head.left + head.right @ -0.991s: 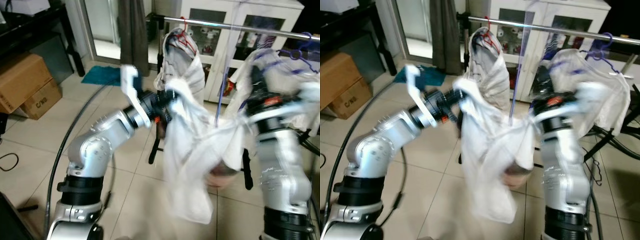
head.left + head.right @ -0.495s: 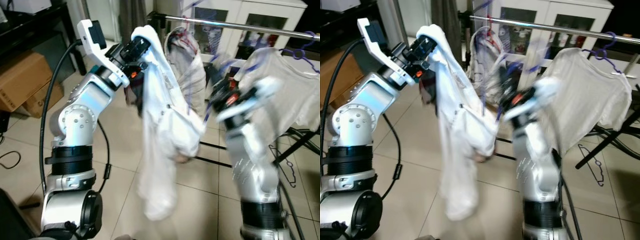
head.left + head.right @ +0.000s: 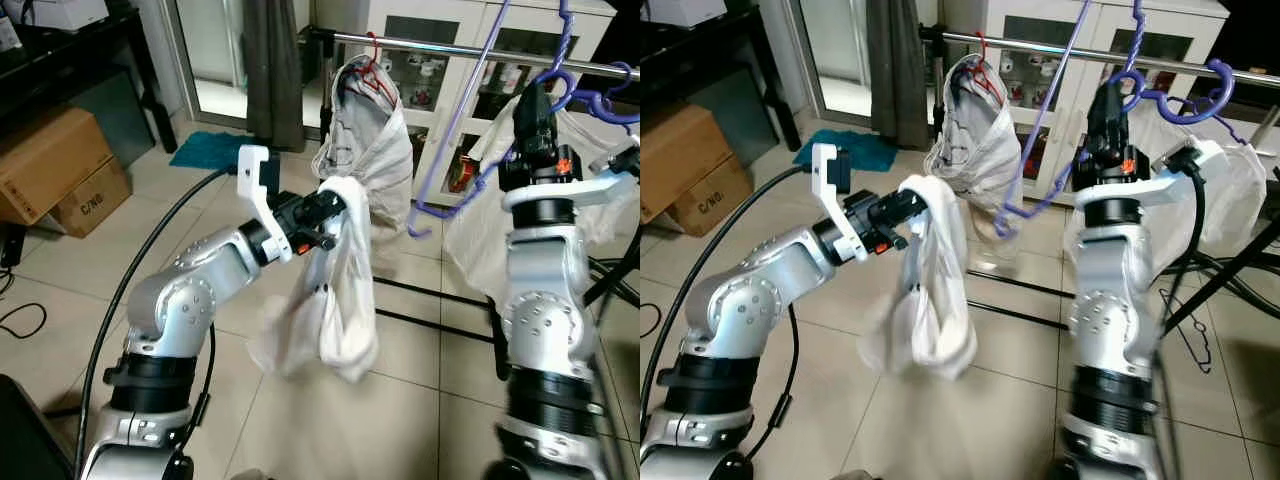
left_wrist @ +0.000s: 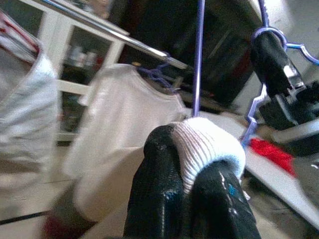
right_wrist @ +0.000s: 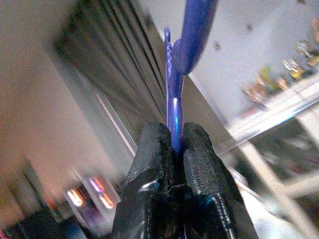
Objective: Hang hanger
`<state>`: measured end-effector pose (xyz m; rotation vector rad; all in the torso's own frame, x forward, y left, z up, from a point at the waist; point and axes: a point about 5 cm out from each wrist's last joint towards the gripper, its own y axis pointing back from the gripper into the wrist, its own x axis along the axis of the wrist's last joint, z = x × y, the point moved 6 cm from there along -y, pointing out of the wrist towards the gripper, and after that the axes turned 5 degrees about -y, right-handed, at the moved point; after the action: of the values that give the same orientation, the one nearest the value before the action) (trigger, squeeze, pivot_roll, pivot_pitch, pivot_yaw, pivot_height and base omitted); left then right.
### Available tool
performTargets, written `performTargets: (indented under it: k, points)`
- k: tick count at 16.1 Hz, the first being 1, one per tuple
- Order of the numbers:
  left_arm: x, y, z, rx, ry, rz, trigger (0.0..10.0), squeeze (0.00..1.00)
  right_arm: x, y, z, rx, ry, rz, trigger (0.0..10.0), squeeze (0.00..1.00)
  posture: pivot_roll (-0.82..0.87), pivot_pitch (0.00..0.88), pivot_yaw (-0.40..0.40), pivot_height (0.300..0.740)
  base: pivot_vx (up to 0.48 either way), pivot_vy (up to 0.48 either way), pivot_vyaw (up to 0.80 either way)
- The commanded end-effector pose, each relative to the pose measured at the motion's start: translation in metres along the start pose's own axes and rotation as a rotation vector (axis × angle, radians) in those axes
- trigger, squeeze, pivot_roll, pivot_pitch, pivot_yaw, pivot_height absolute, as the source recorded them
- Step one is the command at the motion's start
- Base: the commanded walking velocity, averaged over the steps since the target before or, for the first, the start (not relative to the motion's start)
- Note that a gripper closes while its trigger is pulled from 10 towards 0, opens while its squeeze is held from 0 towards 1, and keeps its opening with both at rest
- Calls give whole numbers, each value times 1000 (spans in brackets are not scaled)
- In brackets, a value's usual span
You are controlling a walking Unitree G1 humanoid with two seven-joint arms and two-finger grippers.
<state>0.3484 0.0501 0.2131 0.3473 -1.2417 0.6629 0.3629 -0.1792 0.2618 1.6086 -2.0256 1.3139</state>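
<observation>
While the right gripper (image 3: 531, 100) is raised just below the metal rail (image 3: 440, 47), its two black fingers (image 5: 192, 154) are pinched together on the purple hanger (image 3: 1060, 185). That hanger is off the rail, tilted, its lower bar hanging down beneath the rail toward the left arm. Left gripper (image 3: 908, 205) sits lower and well below the rail, fingers (image 4: 164, 199) clamped on a bunched fold of the white shirt (image 3: 335, 300), which droops toward the tiled floor (image 3: 420, 420). On the rail: a grey garment on a red hanger (image 3: 372, 70), and another white shirt (image 3: 1240, 190) on a second purple hanger (image 3: 1185, 95) behind the right arm.
</observation>
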Motion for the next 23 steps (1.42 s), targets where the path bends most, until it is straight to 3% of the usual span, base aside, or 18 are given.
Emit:
performTargets:
  k: [1,2,3,4,5,7,10,12,14,17,21,23]
  points:
    - [7,6,-9,61,-82,6,0,0,-21,9,7,-43,63,-120,0,0,13,0,33,740,0,0,0]
    - [-3,18,-27,157,-166,-47,0,0,-32,25,16,-71,154,-219,4549,0,6,0,35,740,0,0,0]
    - [-9,28,-41,236,-214,-78,0,0,-39,38,22,-99,179,-285,10000,0,-6,0,43,740,0,0,0]
    - [-16,44,-61,362,-259,-93,9725,0,-48,60,30,-143,220,-372,10000,0,-16,0,47,740,0,0,0]
    - [-22,54,-68,421,-281,-114,10000,0,-55,76,35,-169,251,-435,10000,0,-20,0,46,740,0,0,0]
    - [-25,57,-68,452,-280,-121,10000,0,-59,91,38,-187,265,-483,10000,0,-25,0,44,740,0,0,0]
    - [-26,58,-67,479,-308,-89,10000,0,-65,104,45,-261,308,-551,10000,0,-22,0,41,740,0,0,0]
    - [-29,64,-73,535,-308,-90,10000,0,-66,102,45,-269,287,-543,10000,0,-15,0,44,740,0,0,-719]
    - [-28,66,-72,523,-338,-98,10000,0,-62,99,44,-282,291,-509,10000,0,-5,0,50,740,0,0,-800]
    - [-30,57,-61,486,-390,-125,10000,0,-62,96,38,-263,309,-519,10000,0,6,0,45,740,0,0,-800]
    - [-34,60,-62,505,-361,-131,10000,0,-55,95,36,-242,381,-512,10000,0,-11,0,24,740,0,0,-800]
    - [-38,56,-60,496,-326,-131,10000,0,-51,95,44,-293,393,-486,10000,0,-25,0,-1,740,0,0,-800]
